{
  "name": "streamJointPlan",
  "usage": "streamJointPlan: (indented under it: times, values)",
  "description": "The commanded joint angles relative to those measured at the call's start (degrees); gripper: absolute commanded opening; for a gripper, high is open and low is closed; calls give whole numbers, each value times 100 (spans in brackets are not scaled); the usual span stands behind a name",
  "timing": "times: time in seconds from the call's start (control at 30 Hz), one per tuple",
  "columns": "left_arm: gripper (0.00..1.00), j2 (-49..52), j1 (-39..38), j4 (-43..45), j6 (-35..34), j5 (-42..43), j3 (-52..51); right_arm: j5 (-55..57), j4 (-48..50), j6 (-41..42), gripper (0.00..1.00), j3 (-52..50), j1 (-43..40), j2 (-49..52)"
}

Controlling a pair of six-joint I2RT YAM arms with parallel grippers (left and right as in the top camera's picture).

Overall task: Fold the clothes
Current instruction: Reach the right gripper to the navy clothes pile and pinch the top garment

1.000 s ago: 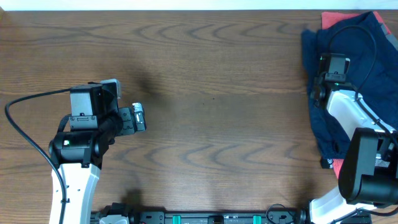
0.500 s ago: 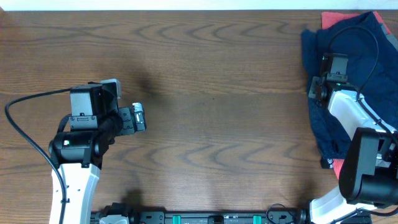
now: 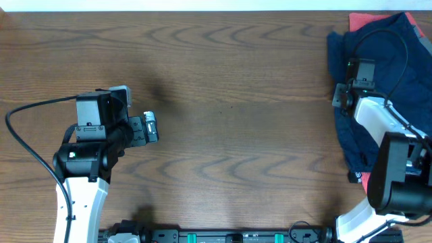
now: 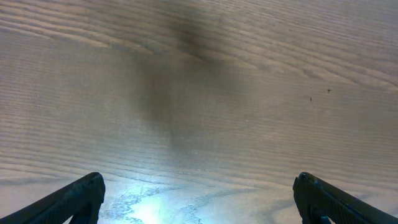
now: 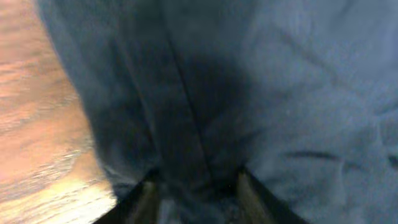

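Observation:
The clothes lie in a pile at the table's right edge. It is mostly dark navy cloth (image 3: 381, 40), with a coral-red piece (image 3: 361, 20) showing at its far end and another bit of red (image 3: 365, 179) near the front. A grey piece shows at the far right. My right gripper (image 3: 340, 94) is on the left edge of the navy cloth. In the right wrist view its fingers (image 5: 196, 193) are still apart, closing over the navy cloth (image 5: 298, 93). My left gripper (image 3: 150, 127) is open and empty over bare wood, its fingers (image 4: 199, 199) wide apart.
The brown wooden table (image 3: 229, 101) fills the overhead view. The pile runs off the right edge of that view. A black cable (image 3: 27, 145) loops by the left arm. A rail (image 3: 223, 236) lies along the front edge.
My right gripper has shifted slightly to the left at the navy cloth's edge. The left arm has not moved.

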Motion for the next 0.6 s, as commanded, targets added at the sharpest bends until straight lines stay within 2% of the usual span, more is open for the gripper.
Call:
streamJointPlan:
  times: [0.0, 0.23, 0.3, 0.4, 0.57]
  values:
    - [98, 11, 24, -15, -39, 37, 107, 457, -9, 271, 33, 28, 31, 26]
    - [98, 11, 24, -11, -39, 37, 107, 529, 13, 264, 34, 33, 33, -153]
    - [98, 11, 24, -13, -39, 37, 107, 529, 11, 267, 24, 33, 33, -245]
    - [98, 11, 24, -13, -39, 39, 107, 531, 9, 267, 1, 33, 33, -317]
    - [98, 11, 22, -13, -39, 39, 107, 525, -173, 264, 1, 35, 37, -413]
